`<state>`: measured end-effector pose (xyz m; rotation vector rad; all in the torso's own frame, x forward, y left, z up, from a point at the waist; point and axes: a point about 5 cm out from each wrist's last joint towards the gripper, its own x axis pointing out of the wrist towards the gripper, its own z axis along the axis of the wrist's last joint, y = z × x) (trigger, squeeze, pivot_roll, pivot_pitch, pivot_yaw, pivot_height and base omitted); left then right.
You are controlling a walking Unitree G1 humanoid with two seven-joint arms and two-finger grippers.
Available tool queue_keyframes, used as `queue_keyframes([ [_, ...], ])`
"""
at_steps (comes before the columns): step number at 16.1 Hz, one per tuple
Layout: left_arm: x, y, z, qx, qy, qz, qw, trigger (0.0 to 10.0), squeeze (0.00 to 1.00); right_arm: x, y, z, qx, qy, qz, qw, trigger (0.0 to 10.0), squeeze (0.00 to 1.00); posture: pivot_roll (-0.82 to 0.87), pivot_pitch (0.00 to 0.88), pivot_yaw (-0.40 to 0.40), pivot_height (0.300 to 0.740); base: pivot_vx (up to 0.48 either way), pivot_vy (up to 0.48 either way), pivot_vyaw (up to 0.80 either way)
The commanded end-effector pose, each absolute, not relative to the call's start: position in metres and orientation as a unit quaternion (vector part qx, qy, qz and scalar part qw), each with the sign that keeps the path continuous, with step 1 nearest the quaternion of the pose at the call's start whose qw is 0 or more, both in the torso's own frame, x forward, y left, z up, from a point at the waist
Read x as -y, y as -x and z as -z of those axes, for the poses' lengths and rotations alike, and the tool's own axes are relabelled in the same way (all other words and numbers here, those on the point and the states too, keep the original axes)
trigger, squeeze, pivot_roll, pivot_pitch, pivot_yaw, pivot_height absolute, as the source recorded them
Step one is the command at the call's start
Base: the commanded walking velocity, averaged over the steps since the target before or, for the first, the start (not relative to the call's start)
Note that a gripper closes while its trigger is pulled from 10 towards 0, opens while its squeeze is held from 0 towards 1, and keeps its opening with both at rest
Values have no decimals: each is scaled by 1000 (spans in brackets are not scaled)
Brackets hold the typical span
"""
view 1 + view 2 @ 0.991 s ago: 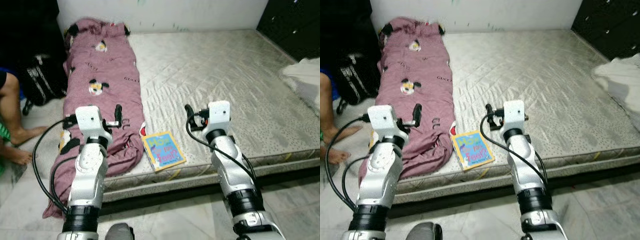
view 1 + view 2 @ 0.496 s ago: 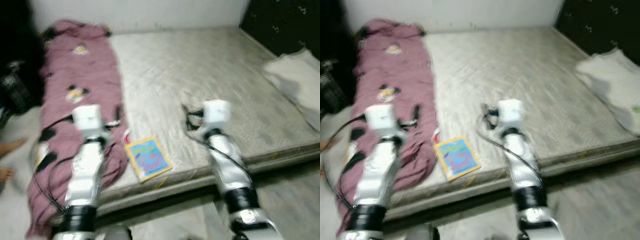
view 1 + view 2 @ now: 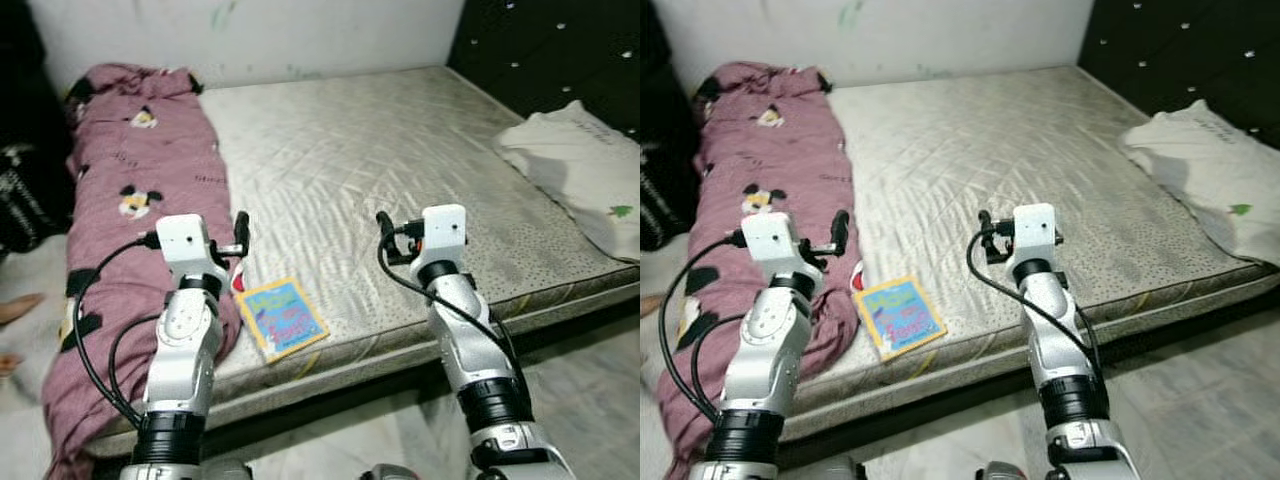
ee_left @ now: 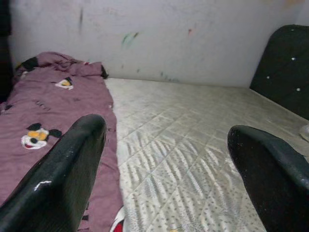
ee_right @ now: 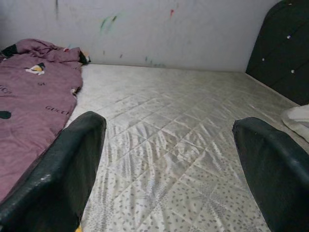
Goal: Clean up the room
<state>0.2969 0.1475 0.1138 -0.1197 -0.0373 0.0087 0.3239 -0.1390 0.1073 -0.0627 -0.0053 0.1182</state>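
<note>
Book (image 3: 283, 318) with a bright blue and yellow cover lies flat near the front edge of the bare mattress (image 3: 400, 160), toward its front left corner, just beside the hem of the maroon blanket (image 3: 120, 200). Its long axis runs roughly from the front edge toward the wall, tilted a little so the far end leans to the robot's left; the cover faces up.

The left gripper (image 4: 164, 169) hovers above the edge of the blanket, a little to the left of the book and farther from the front edge; its two black fingers (image 4: 63, 179) stand wide apart and hold nothing. The right gripper (image 5: 169, 169) hangs over the bare middle of the mattress, well apart from the book on its right side, its fingers (image 5: 58, 169) likewise spread and empty. The book sits between the two arms, nearer the left one.

The blanket, printed with cartoon mouse faces, stretches in a long heap along the left edge of the mattress from the wall to the front, spilling over the front left corner. A white pillow (image 3: 575, 165) rests at the right edge against the dark padded headboard (image 3: 545, 50). At the far left, a person's bare foot (image 3: 15, 308) shows on the floor beside a dark bag (image 3: 25, 200).
</note>
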Motion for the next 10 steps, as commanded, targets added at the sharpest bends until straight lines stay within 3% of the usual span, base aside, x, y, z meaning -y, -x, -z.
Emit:
queue_keyframes([
  [1,-146,-298,-115,17,59,0,998,10000,0,140,-327,-109,5,33,-55,998,10000,0,28,0,-17,740,0,0,0],
  [10,-147,-285,-115,10,61,-6,998,10000,0,133,-310,-107,-1,-2,-75,997,10000,0,33,33,-17,740,0,0,0],
])
